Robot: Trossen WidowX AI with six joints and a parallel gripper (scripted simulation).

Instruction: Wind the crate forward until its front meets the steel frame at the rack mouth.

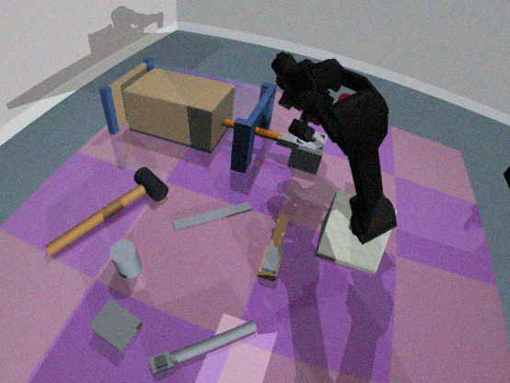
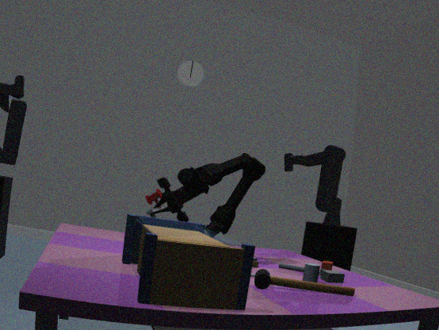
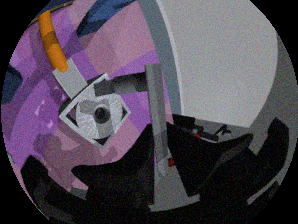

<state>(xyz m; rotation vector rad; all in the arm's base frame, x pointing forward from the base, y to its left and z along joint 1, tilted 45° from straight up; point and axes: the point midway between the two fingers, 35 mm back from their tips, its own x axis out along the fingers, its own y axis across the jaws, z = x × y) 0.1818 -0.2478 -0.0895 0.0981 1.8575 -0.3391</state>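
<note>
My gripper (image 1: 307,131) is clamped nearly shut on the winch handle (image 3: 157,137), poised above the hand winch (image 1: 305,156).

From the wrist camera I see the handle's grey bar between the fingers, beside the round hole (image 3: 100,115) on the winch top (its red knob (image 2: 153,197) shows in the exterior view). The crate (image 1: 177,107) sits flat near the worktop's far-left edge, behind the blue frame (image 1: 243,143), its orange strap (image 1: 252,129) running to the winch. Purple checked worktop (image 1: 428,285), grey walls; a mallet (image 1: 103,212) lies toward the left edge.
</note>
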